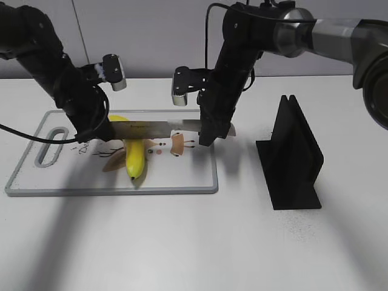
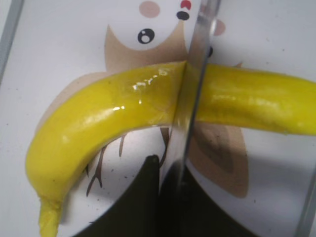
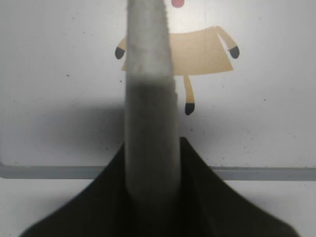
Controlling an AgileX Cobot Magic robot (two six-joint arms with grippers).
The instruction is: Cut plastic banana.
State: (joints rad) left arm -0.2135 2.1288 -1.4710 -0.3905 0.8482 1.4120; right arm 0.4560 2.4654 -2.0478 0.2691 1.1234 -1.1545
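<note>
Nearest me in the exterior view is bare white table (image 1: 182,242); on it to the right a black slotted knife stand (image 1: 291,154) sits upright, well apart from the work. Just beyond, the white cutting board (image 1: 182,179) lies flat with its handle slot to the left; printed cartoon animals show on it. On the board I see the plastic banana (image 1: 134,159), lying lengthwise toward me, its upper part under the blade; in the left wrist view the banana (image 2: 108,116) curves across a deer print, and the knife (image 2: 190,98) edge sits in a seam across its middle. The knife (image 1: 157,128) spans level between the two arms. My right gripper (image 1: 209,136) comes down onto the knife's handle end; the right wrist view shows the pale handle (image 3: 148,113) clamped between dark fingers (image 3: 197,197), so I read it as closed on the knife. My left gripper (image 1: 91,130) is down at the banana's far end by the blade tip; it is nearly shut, so I read it as pinching the thin blade. Farthest back is the grey wall (image 1: 151,30).
</note>
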